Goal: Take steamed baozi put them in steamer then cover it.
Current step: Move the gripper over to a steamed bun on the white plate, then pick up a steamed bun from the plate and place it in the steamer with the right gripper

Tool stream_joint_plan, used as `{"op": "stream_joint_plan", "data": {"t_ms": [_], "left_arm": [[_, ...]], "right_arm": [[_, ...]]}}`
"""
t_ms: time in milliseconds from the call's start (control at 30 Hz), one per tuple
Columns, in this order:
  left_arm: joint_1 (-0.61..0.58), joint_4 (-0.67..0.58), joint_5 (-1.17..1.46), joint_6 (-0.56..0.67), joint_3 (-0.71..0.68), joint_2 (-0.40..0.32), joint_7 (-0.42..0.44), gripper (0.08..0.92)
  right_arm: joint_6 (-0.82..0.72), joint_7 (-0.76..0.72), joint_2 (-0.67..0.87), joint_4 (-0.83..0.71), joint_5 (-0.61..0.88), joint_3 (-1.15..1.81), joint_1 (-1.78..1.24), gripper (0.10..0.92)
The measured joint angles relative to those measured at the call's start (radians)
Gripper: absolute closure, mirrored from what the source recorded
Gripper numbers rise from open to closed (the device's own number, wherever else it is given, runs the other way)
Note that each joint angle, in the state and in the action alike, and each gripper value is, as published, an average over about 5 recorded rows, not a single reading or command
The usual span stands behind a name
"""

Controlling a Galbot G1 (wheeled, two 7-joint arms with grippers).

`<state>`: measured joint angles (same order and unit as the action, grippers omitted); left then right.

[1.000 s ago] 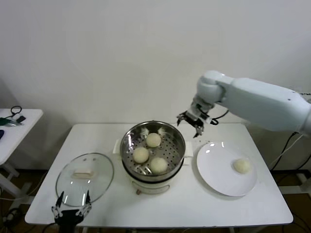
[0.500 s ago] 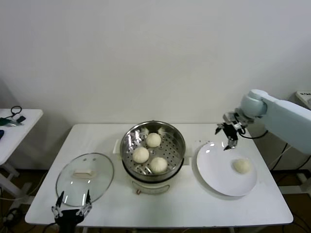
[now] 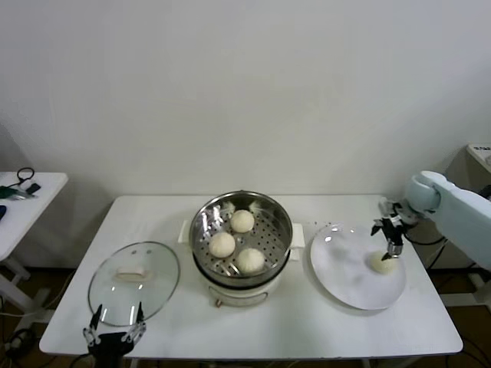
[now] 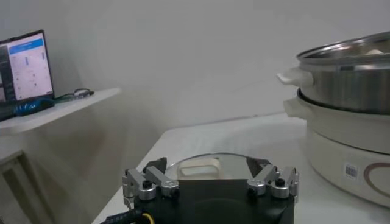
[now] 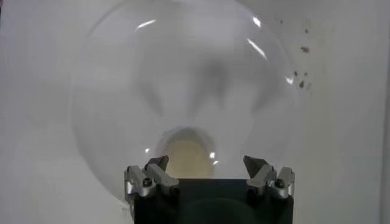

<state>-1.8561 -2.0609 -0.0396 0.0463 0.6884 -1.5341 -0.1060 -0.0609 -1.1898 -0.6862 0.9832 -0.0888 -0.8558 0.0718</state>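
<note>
- The last steamed baozi lies alone on the white plate, on the side of the plate away from the steamer; three other buns already sit on the perforated tray inside the pot.
- The right gripper hangs just above that bun, fingers spread and holding nothing; in the right wrist view the baozi shows between the two open fingertips, slightly toward one of them.
- To do the pick well, the gripper would likely centre over the dome first, then descend until the fingers straddle the widest part of the bun, stopping short of the plate.
- The dough looks soft, so a gentle close is the safer bet; a hard squeeze could dent it, and a high grip might slip off the smooth top.
- The cover rests flat on the table on the far side of the steamer from the plate, handle up.
- The left gripper waits, open and empty, at the lid's near edge.
</note>
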Motion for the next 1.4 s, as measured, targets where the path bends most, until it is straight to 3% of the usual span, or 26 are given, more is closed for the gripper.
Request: {"op": "stream_joint_plan", "data": {"t_ms": [700,1067,1400], "left_arm": [[0.007,0.015,0.003,-0.002,0.005,0.0,-0.001,0.177],[0.007,0.013,-0.003,-0.004,0.004,-0.002,-0.003,0.177],[-0.001,0.008,-0.008,-0.001,0.0,-0.007,-0.006,0.177]], "right_arm": [[0.011,-0.022,-0.054,-0.098,-0.072,0.044,-0.072,0.204],[0.031,-0.029,-0.079,-0.132,-0.084,0.037,-0.062,0.308],[0.032,-0.033,-0.084,-0.135,-0.047,0.008,-0.032,0.352]]}}
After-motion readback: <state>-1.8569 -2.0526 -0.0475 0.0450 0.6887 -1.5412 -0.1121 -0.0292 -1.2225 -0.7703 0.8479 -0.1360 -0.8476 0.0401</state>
